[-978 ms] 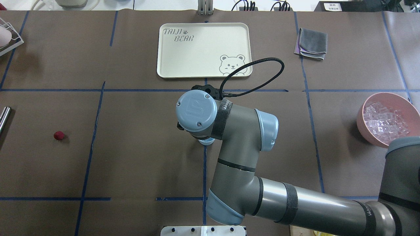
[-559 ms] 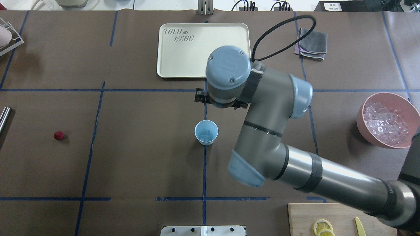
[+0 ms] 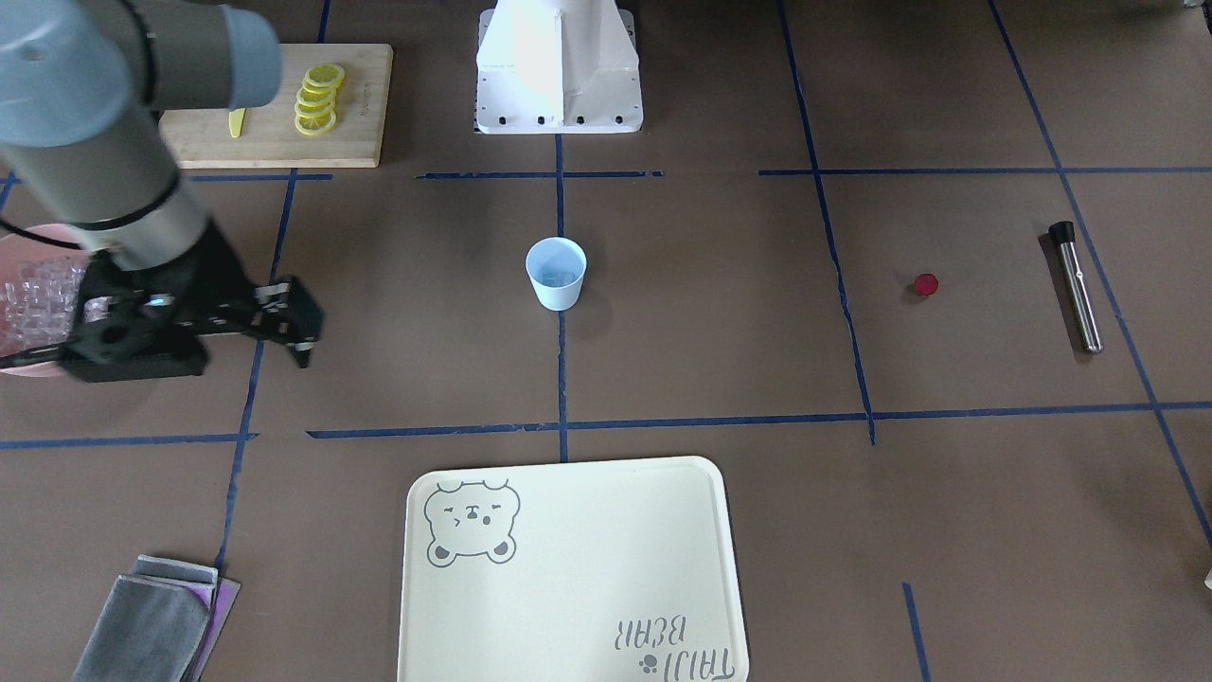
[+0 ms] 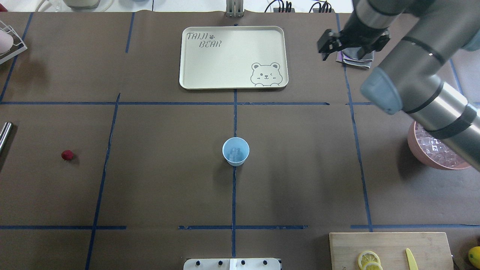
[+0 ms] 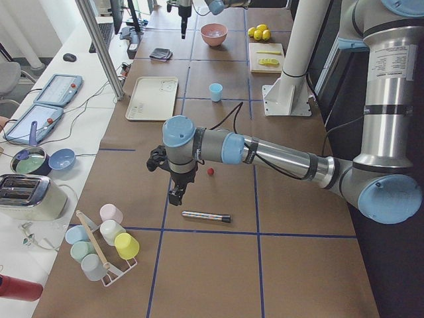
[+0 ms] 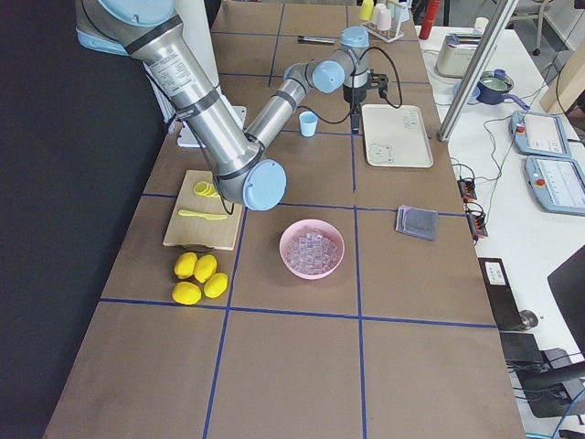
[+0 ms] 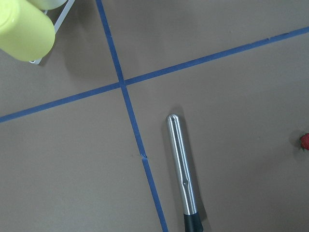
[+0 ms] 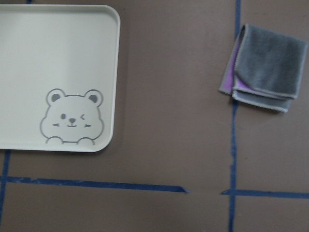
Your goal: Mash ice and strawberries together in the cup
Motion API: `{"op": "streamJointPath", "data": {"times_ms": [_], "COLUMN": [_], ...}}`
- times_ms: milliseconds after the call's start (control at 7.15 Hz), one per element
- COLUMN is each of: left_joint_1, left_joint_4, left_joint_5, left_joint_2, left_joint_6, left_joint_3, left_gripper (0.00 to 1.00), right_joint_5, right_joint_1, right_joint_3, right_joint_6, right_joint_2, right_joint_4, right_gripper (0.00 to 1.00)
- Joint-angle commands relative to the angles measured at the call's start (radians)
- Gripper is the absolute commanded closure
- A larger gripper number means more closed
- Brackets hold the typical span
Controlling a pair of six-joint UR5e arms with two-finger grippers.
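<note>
At the table's (image 4: 168, 176) left edge sits a rack (image 5: 106, 255) of cups. Nearer the robot's edge than it, the left gripper (image 5: 175, 196) hangs above a steel rod (image 3: 1079, 284) that lies flat by the same edge; it touches nothing. I cannot tell how its jaws stand, since only the side view shows it. The strawberry (image 4: 67, 155) lies alone on the table, near the rod on its right and well apart from the cup. The cup (image 4: 235, 151) stands upright at the table's middle, on a tape line, with a little ice (image 4: 235, 153) at its bottom. Beyond it, at the middle of the far edge, lies a tray (image 4: 232, 56). The right gripper (image 4: 352, 47) hovers high between the tray and a folded cloth (image 8: 265, 67) near the far right corner, jaws spread and empty. At the right edge a bowl (image 6: 283, 249) holds a pile of ice. A board (image 4: 390, 243) with lemon slices (image 3: 317, 99) sits at the robot's edge towards the right corner, with whole lemons (image 6: 201, 274) beside it.
</note>
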Motion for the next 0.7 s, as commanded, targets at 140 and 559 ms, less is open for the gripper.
{"op": "streamJointPath", "data": {"times_ms": [140, 559], "left_joint_1": [0.001, 0.037], "left_joint_4": [-0.077, -0.172], "left_joint_5": [-0.007, -0.005], "left_joint_2": [-0.031, -0.022], "left_joint_6": [-0.160, -0.166], "left_joint_3": [0.044, 0.026], "left_gripper": [0.00, 0.00], "right_joint_5": [0.138, 0.167], "right_joint_1": [0.295, 0.477], "right_joint_3": [-0.022, -0.029], "right_joint_6": [-0.580, -1.006], "right_joint_2": [-0.240, -0.544], "right_joint_4": [0.002, 0.009], "right_gripper": [0.01, 0.01]}}
